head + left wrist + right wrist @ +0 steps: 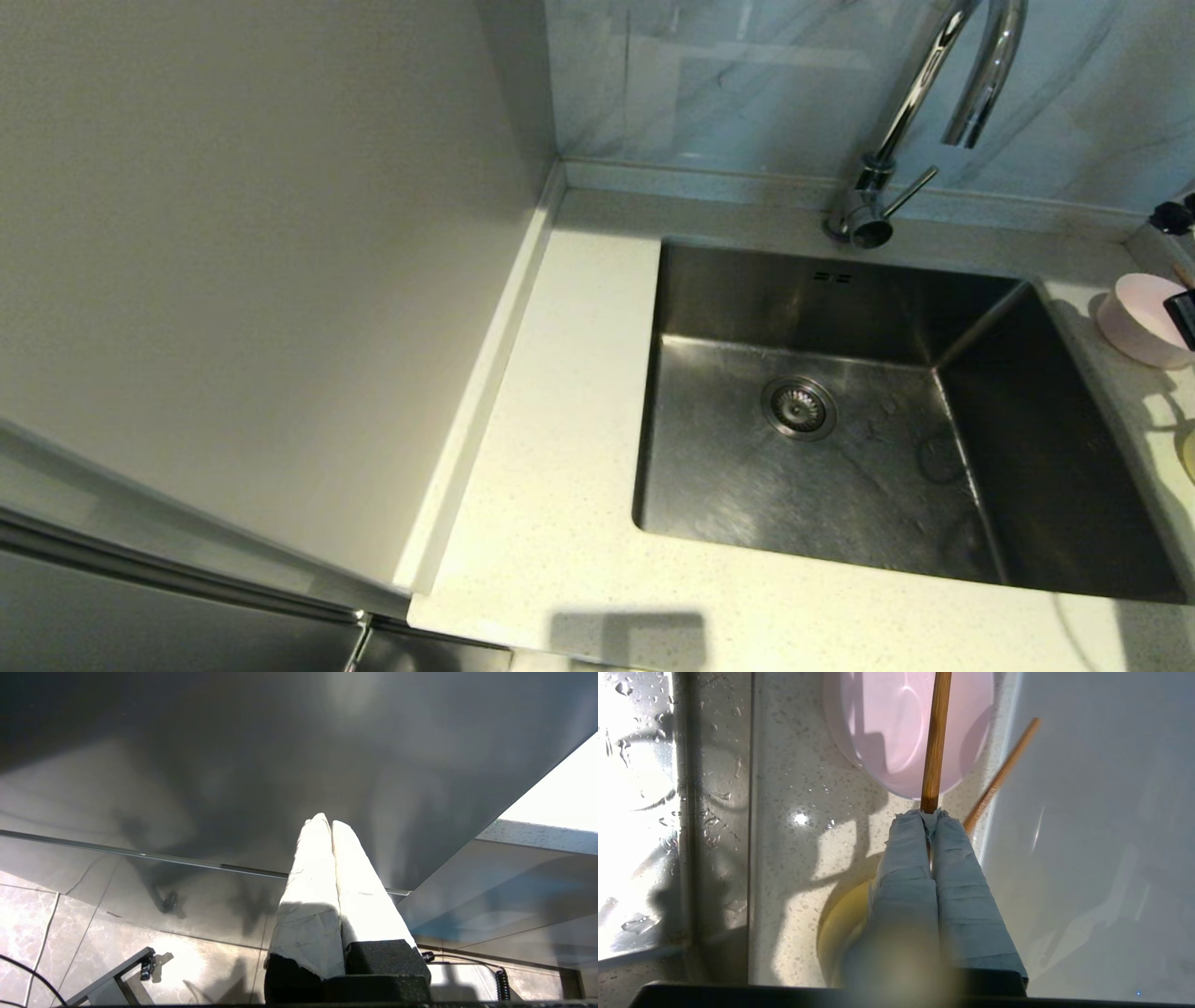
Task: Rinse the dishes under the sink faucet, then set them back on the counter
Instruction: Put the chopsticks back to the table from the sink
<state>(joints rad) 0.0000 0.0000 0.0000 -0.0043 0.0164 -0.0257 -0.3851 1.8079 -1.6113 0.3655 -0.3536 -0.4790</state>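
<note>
Gripping one chopstick (pixel 934 742), the right pincer (pixel 930 815) hangs above the pink bowl (pixel 896 732).

The sink (pixel 803 467) is brushed steel, dull-sheened and streaked, with a ridged metal drain strainer (pixel 799 408). The faucet (pixel 920 93) is mirror-bright chrome. The worktop (pixel 560 485) looks stone-like, off-white, finely speckled, faintly glossy. The pink bowl (pixel 896 728) is smooth, like plastic. The chopstick (pixel 934 746) is satin brown wood. Both tools' fingers (pixel 957 891) wear creased pale tape.

A pale marbled wall (pixel 747 84) stands behind, a plain grey-white side panel (pixel 261 233) alongside; sunlight falls across the marble-tiled floor (pixel 28 914).
</note>
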